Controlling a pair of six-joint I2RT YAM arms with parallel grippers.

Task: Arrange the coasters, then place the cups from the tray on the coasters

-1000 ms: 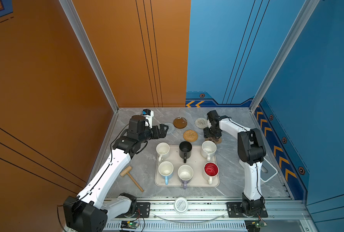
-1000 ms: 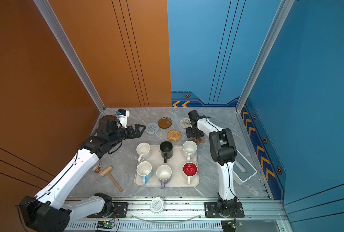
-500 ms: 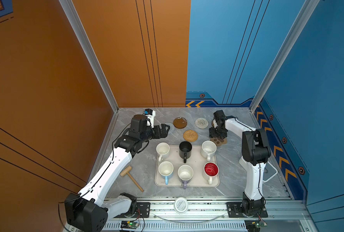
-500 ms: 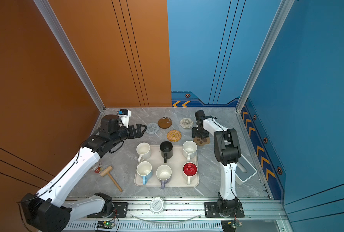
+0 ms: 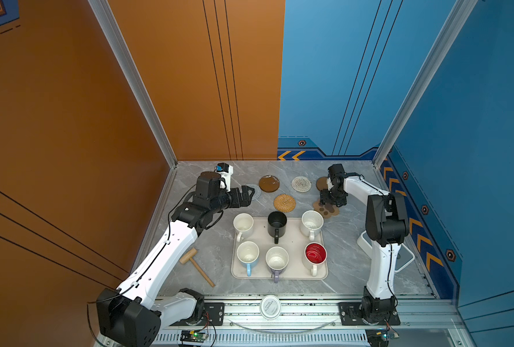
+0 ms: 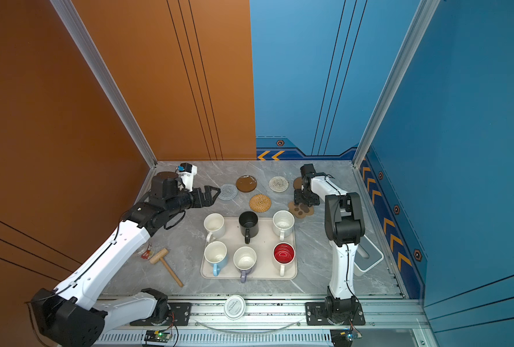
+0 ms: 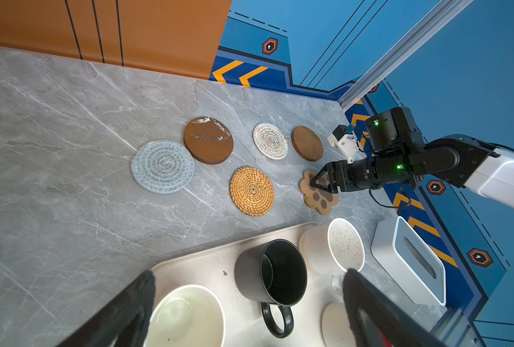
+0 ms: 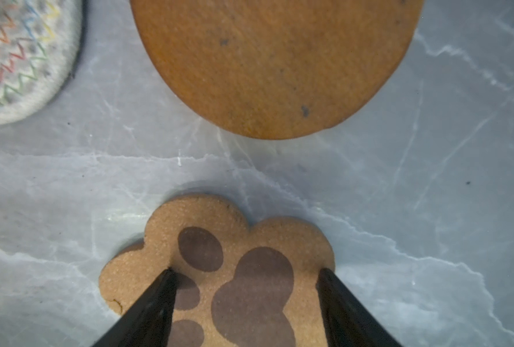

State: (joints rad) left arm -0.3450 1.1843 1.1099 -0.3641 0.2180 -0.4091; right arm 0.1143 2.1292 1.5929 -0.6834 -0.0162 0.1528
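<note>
Both top views are showing the left gripper [image 5: 249,192] hanging wide open off the far-left corner of the cream tray [image 5: 293,240], beside the grey-blue woven coaster [image 7: 162,166]. Past the tray's far-right corner, the flat, grainy, cork-like paw-shaped coaster [image 7: 320,199] is lying directly beneath the right gripper [image 8: 245,272], whose jaws are standing apart over it. The right arm is sitting far nearer. Six glazed mugs are standing on the tray.

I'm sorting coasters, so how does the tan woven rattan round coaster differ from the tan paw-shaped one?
The tan woven rattan round coaster is a spiral disc; the tan paw-shaped coaster is lobed with dark brown pad prints. The rattan one lies free; the right tool stands open over the paw one. Both lie flat.
</note>
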